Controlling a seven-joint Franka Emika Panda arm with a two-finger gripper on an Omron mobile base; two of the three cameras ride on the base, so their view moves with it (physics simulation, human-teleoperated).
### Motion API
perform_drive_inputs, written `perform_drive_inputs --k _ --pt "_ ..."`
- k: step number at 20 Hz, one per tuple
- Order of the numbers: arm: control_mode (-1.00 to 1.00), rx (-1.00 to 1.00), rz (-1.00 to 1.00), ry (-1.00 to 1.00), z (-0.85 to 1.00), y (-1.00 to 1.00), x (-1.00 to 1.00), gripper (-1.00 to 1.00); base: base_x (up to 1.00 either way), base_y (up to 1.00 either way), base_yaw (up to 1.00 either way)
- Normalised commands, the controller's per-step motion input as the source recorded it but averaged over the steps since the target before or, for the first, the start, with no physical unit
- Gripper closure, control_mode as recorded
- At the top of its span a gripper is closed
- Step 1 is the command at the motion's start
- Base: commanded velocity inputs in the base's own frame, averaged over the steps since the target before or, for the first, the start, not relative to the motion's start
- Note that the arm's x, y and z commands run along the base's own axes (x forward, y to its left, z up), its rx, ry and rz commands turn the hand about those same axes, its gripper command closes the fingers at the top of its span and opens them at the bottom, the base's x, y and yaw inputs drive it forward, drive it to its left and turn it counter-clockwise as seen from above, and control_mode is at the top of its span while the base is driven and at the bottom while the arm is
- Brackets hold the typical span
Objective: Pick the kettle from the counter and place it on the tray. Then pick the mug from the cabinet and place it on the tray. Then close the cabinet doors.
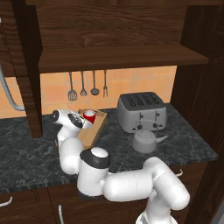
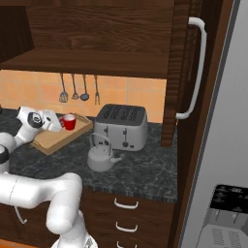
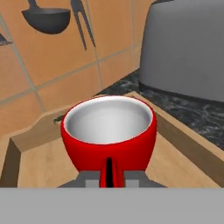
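From the left base view my gripper (image 1: 85,120) reaches over the tray (image 1: 97,129) with the mug (image 1: 89,117) at its tip, near the tray's far end; the kettle (image 1: 145,141) sits on the counter (image 1: 26,153) in front of the toaster (image 1: 141,111), well apart from the tray; the cabinet (image 1: 118,54) is open above, one door (image 1: 28,65) swung out on the left

From the right base view the mug (image 2: 68,122) is upright over the tray (image 2: 53,137) against my gripper (image 2: 59,121); the kettle (image 2: 100,155) stands just in front of the toaster (image 2: 121,126); another door (image 2: 186,68) is ajar at the right

In the hand view the mug (image 3: 109,135) is close and upright, white inside showing, its handle between my fingers (image 3: 91,180); I cannot tell whether they clamp it; tray (image 3: 39,162) wood lies beneath it
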Motion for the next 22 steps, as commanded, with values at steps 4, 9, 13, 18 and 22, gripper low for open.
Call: perform_drive_inputs --k 4,9,13,18,22 --pt "-1.0 0.02 -0.01 -0.02 -0.26 0.0 0.16 -1.0 0.0 0.0 0.0" --pt "-1.0 0.02 -0.01 -0.06 -0.01 0.12 -0.16 -1.0 0.0 0.0 0.0" --pt "-1.0 0.0 -0.02 -0.09 0.22 0.23 -0.5 -1.0 0.0 0.0 0.0" --pt "-1.0 0.04 -0.08 -0.11 0.48 -0.03 -0.67 -1.0 0.0 0.0 0.0" --pt "-1.0 0.1 -0.19 -0.09 0.42 -0.41 -0.76 -1.0 0.0 0.0 0.0"
